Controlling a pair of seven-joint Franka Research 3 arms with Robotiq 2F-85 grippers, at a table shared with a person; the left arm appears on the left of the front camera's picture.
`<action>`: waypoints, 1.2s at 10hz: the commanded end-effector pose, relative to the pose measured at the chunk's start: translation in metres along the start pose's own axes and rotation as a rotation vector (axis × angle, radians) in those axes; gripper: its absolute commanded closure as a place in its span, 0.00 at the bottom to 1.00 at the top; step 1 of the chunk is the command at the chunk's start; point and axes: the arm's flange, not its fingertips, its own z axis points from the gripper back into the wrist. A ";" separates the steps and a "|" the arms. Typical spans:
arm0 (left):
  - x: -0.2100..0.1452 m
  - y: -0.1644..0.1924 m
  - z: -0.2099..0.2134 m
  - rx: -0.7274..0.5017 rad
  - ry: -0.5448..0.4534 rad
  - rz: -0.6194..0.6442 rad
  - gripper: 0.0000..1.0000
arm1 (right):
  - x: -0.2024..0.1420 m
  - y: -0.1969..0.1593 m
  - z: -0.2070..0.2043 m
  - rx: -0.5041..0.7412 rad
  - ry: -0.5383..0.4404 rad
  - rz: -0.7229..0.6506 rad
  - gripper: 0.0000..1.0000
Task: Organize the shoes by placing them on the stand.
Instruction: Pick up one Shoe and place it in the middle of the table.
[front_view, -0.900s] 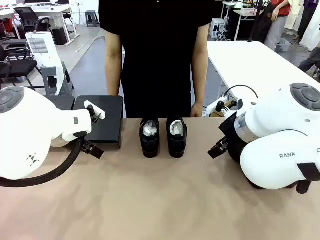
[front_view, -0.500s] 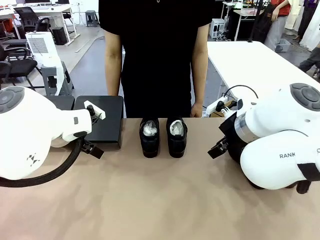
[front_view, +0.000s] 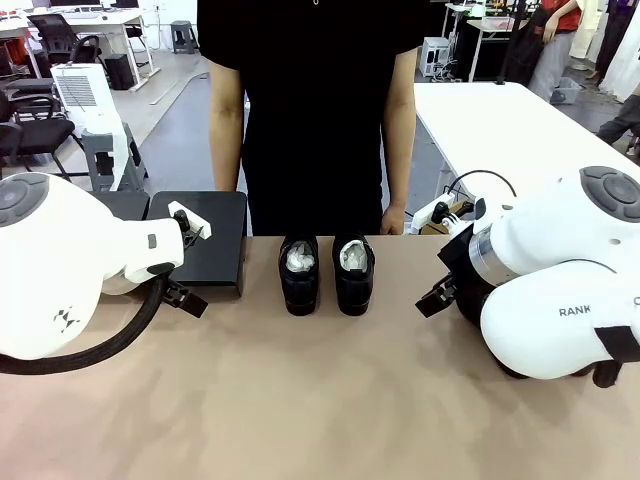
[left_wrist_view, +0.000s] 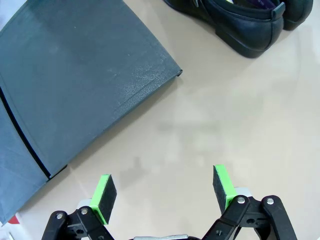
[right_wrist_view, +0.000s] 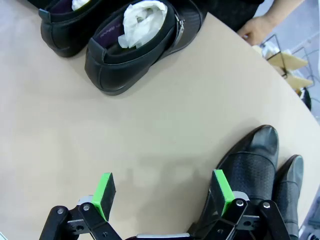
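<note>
Shoes (front_view: 326, 274) at tabletop (front_view: 320, 400) far edge, gap beside stand (front_view: 215, 250)

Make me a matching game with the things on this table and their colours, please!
Things:
1. stand
2. paper stuffed in the shoes
3. pads of the left gripper
4. table

Colours:
a. green
b. tan
c. white
d. black

Pairs: 1-d, 2-c, 3-a, 4-b.
</note>
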 end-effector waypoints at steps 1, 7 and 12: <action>0.000 0.000 0.000 0.000 0.000 0.000 0.00 | 0.000 0.000 0.000 0.000 0.000 -0.001 0.00; -0.005 0.023 0.062 -0.039 0.000 0.048 0.00 | -0.016 -0.040 0.064 0.036 -0.065 -0.061 0.00; -0.035 0.102 0.142 -0.364 -0.242 0.120 0.00 | -0.065 -0.107 0.147 0.217 -0.189 -0.192 0.00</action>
